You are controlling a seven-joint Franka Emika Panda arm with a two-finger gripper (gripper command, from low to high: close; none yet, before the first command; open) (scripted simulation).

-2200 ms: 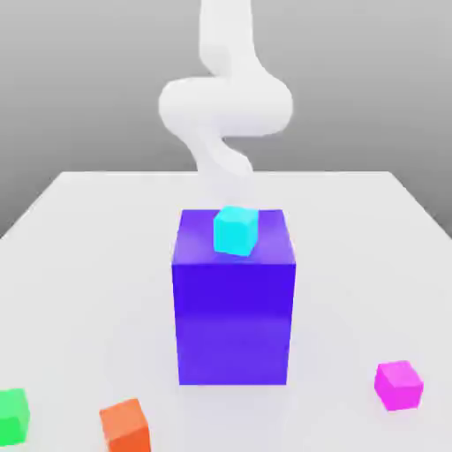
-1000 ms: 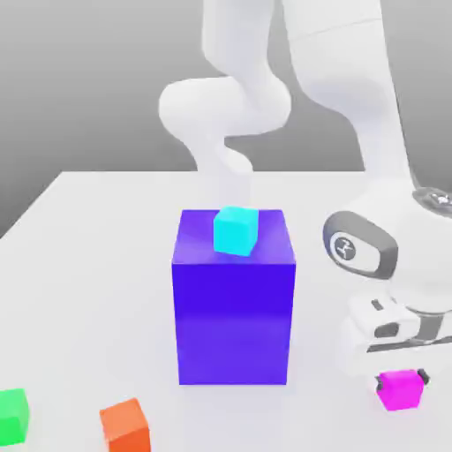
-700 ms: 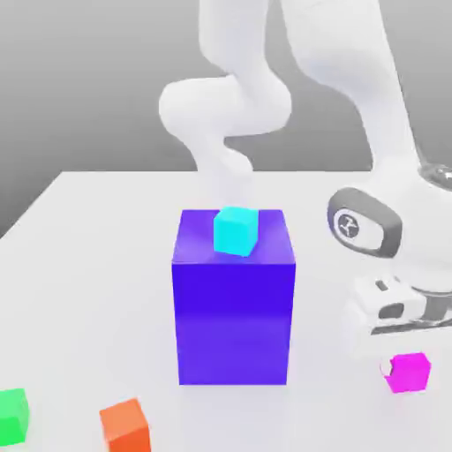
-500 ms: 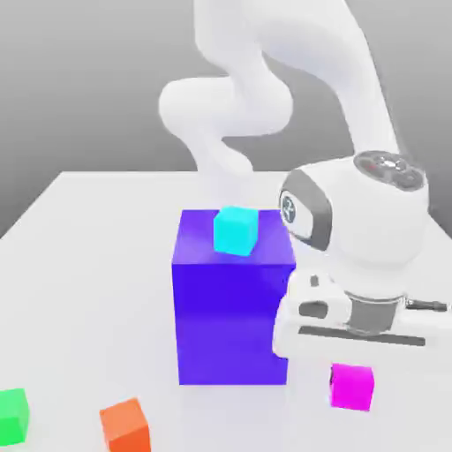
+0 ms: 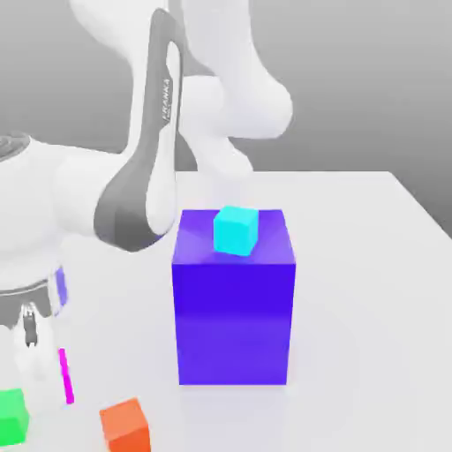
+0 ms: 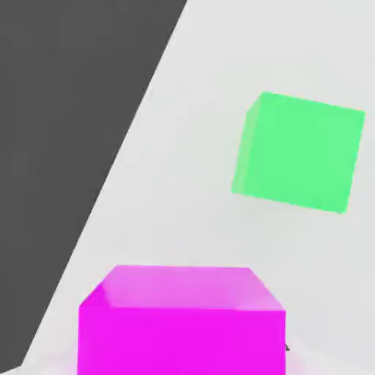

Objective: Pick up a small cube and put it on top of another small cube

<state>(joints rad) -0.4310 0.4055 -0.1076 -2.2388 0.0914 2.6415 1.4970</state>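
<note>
My gripper [image 5: 55, 375] is shut on the small magenta cube [image 5: 64, 376], which shows edge-on as a thin pink strip at the exterior view's lower left. In the hand view the same magenta cube [image 6: 183, 322] sits close under the camera. The green cube [image 5: 12, 417] rests on the table just below and to the left of the held cube, and it lies beyond the cube in the hand view [image 6: 300, 150]. An orange cube [image 5: 124, 424] stands on the table a little to the right.
A big blue-purple block [image 5: 234, 300] stands mid-table with a cyan cube [image 5: 236, 229] on its top. The white arm [image 5: 150, 177] arches over the table's left half. The table's edge [image 6: 117, 190] runs near the green cube.
The gripper closed on the magenta cube at the exterior view's right, lifted it and swung across in front of the big block to the left side. The other cubes stayed put.
</note>
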